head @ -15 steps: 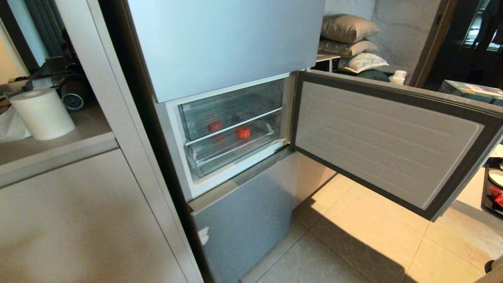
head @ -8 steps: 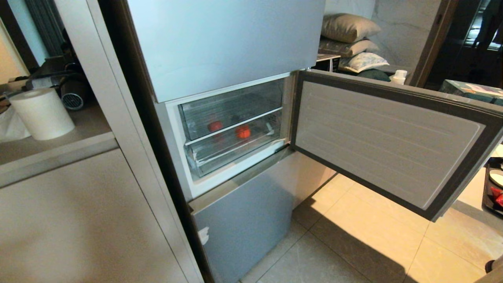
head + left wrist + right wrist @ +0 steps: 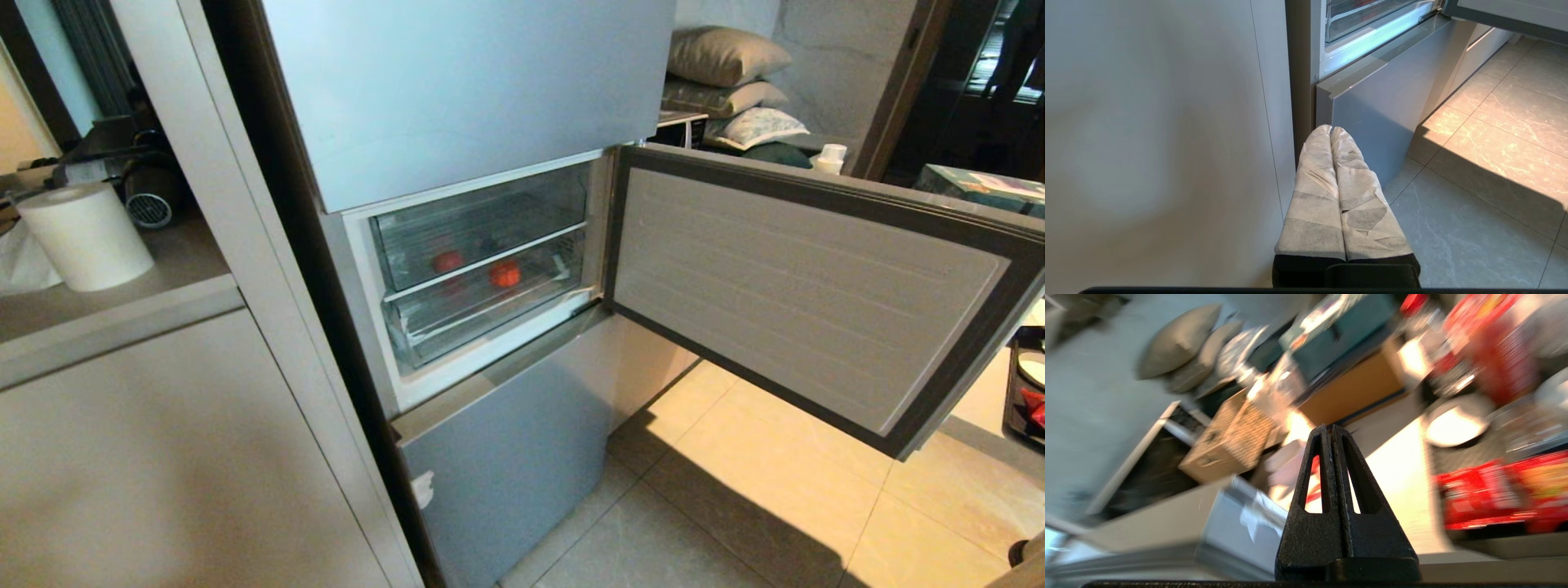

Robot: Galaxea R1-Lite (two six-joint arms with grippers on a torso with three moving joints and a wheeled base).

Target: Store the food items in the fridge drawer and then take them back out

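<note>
Two small glossy red pepper-like food pieces (image 3: 504, 274) and (image 3: 446, 262) sit behind the clear plastic fridge drawer (image 3: 490, 306) fronts in the open middle compartment; which tier each is in, I cannot tell. Drawers look pushed in, so pull-out is likely next. Left end effector (image 3: 1331, 130), fingers wrapped in white tape, clenched and empty, parked low by the silver-blue lower fridge panel (image 3: 1380, 118). Right end effector (image 3: 1329, 428), black, clenched, empty, off to the side facing a cluttered surface (image 3: 1404, 469); not in head view. Risks: the grey-lined open fridge door (image 3: 808, 294) juts out on the right, so that arm could clip it; clenched fingers may slip off the clear lip. Red packaging (image 3: 1486, 494) is too blurred to read; no legible writing anywhere.
</note>
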